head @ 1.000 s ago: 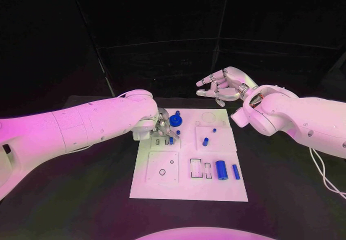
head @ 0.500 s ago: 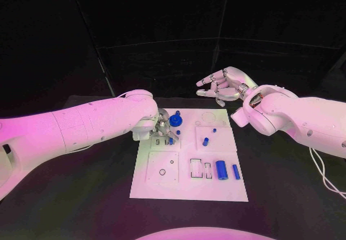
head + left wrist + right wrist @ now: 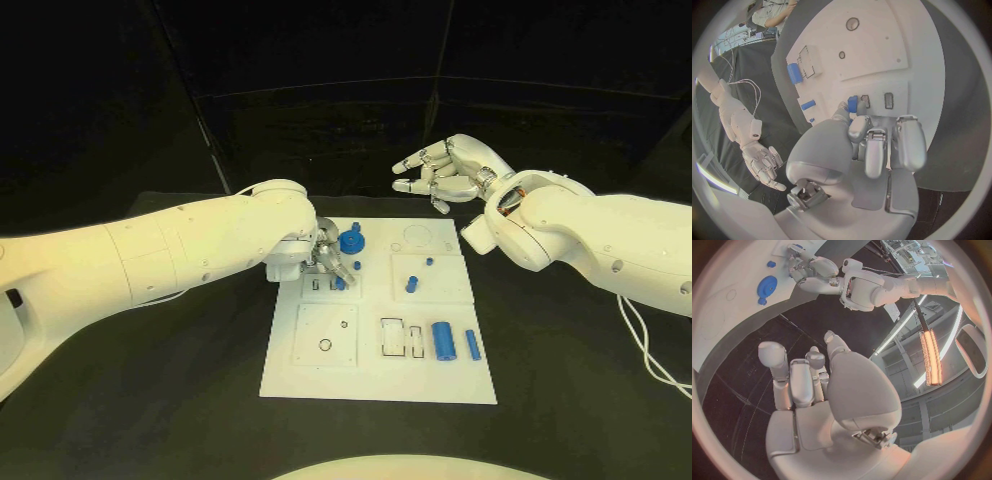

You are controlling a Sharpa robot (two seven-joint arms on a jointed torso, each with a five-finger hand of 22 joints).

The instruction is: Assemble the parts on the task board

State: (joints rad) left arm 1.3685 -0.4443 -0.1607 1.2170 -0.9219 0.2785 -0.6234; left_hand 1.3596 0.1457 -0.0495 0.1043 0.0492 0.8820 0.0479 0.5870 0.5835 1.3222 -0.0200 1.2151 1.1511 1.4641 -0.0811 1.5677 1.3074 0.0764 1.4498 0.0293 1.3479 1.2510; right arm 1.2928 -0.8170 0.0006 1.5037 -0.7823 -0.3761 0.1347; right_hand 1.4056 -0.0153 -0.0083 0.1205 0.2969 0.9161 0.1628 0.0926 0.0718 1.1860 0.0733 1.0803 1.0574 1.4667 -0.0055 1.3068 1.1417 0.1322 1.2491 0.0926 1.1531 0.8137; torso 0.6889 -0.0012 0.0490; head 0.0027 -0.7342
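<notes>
Blue parts mark out the white task board (image 3: pixel 378 370) from its near edge at the bottom of the head view: a thick cylinder (image 3: pixel 443 341) and a thinner bar (image 3: pixel 472 344) lie side by side at lower right of the board, long axes running near to far, just beside two empty rectangular slots (image 3: pixel 401 338). Further up, a small peg (image 3: pixel 411 284) stands in the middle right panel, and the round blue gear-like piece (image 3: pixel 353 241) sits near the board's far left corner. Between those, at the left-centre of the board, the left hand (image 3: pixel 326 260) is down over a row of narrow slots with its fingers (image 3: pixel 876 147) curled, and a short blue part (image 3: pixel 852 104) sits at the fingertips, upright and touching or entering one slot; it seems pinched there, though the grip itself is partly hidden. The coming move likely turns on this: the part's long axis must line up straight down into the slot directly beneath the fingers. Farthest back, beyond the board's far right edge, the right hand (image 3: pixel 450 172) hovers above the dark surface (image 3: pixel 173 380), fingers loosely spread and holding nothing, well apart from every part.
</notes>
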